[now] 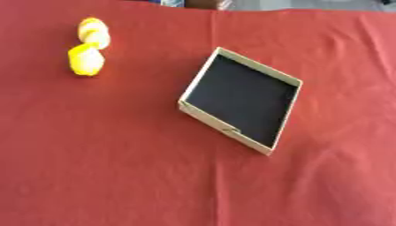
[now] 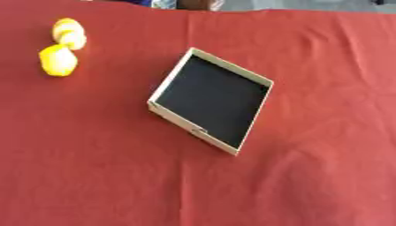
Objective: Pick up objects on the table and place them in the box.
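Note:
A shallow box [image 1: 199,115] with pale cardboard walls and a black floor lies askew near the middle of the red tablecloth, with nothing inside it. At the far left sit two yellow objects close together: a rounded one [image 1: 93,32] farther back and a blockier one [image 1: 84,60] just in front of it. Whether they touch is unclear. Neither robot hand shows in either view.
The red cloth [image 1: 116,167] covers the whole table, with a few creases on the right side. Dark shapes [image 1: 193,3] show past the table's far edge.

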